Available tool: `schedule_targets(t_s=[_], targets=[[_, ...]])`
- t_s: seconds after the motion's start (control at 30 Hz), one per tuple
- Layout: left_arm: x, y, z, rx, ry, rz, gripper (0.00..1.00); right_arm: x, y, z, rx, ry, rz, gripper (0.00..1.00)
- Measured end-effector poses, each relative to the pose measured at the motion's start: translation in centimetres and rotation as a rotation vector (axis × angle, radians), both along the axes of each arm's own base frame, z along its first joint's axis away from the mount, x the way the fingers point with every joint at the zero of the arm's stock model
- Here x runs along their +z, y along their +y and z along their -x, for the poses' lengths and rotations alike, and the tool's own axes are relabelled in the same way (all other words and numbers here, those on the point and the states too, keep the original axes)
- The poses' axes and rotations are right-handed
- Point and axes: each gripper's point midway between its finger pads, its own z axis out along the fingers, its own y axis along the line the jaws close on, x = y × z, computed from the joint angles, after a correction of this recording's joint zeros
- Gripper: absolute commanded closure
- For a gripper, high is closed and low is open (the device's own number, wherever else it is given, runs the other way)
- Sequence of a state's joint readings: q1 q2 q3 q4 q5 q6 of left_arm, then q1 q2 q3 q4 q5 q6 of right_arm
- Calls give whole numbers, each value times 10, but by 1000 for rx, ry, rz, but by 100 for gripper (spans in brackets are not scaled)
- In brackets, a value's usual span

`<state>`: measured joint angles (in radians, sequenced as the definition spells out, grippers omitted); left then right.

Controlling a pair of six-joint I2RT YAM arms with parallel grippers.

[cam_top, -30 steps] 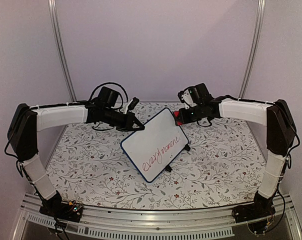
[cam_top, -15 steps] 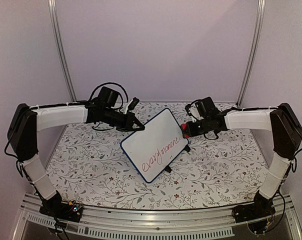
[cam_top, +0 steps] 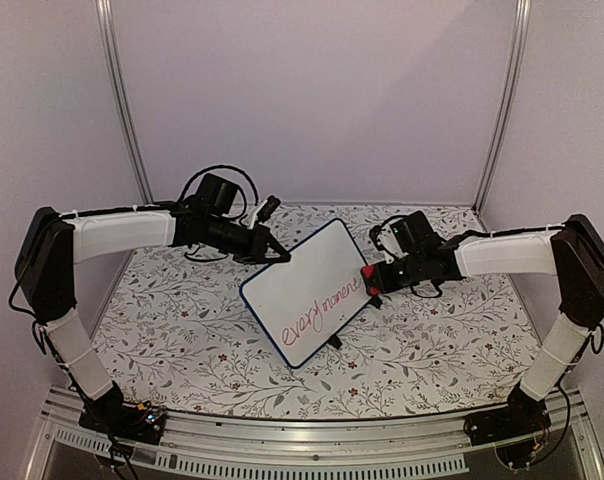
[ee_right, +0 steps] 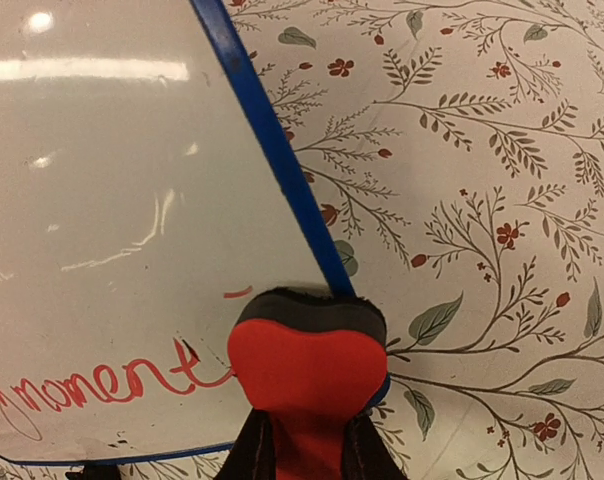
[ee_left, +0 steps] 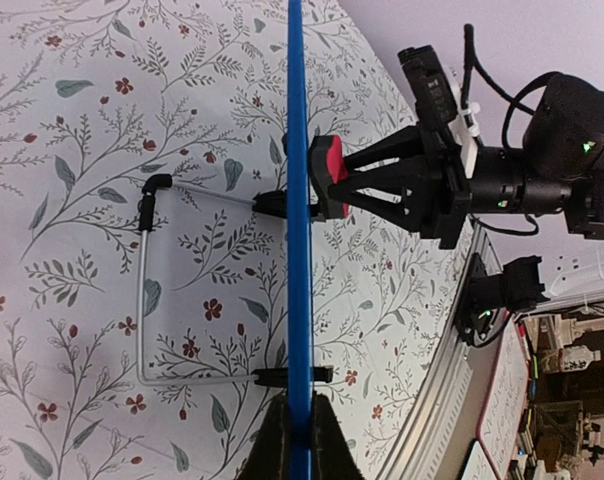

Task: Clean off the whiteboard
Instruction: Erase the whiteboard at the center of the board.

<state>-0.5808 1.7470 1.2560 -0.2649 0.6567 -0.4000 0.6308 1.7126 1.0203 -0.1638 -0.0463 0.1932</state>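
Note:
The whiteboard (cam_top: 300,282), white with a blue frame, stands tilted mid-table with red handwriting (cam_top: 322,314) along its lower edge. My left gripper (cam_top: 278,254) is shut on its upper left edge; the left wrist view shows the frame (ee_left: 298,230) edge-on between the fingertips (ee_left: 298,440). My right gripper (cam_top: 380,277) is shut on a red eraser (cam_top: 368,273) whose dark felt face presses the board's right corner. In the right wrist view the eraser (ee_right: 307,358) sits just right of the last letters (ee_right: 132,378), overlapping the blue frame (ee_right: 272,140).
The flower-patterned tablecloth (cam_top: 182,330) covers the table. A wire stand (ee_left: 147,290) with black feet props the board from behind. An aluminium rail (cam_top: 312,455) runs along the near edge, and upright posts (cam_top: 122,100) stand at the back corners.
My right arm has swung forward and down, bringing the eraser from just below the board's top corner to its right edge by the writing. The left arm has kept still.

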Motion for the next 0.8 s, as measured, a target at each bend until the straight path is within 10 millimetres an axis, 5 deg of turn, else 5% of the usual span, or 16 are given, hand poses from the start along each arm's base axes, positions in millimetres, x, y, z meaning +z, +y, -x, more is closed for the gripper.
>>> schedule_targets(t_s=[0.23,0.8], targets=[[1,-4,6,-33,-8,7,100,5,-8,10,-14,-16,11,97],[-1,-3,5,-12,5,-4,100,1,9,12,68,29,-15,97]])
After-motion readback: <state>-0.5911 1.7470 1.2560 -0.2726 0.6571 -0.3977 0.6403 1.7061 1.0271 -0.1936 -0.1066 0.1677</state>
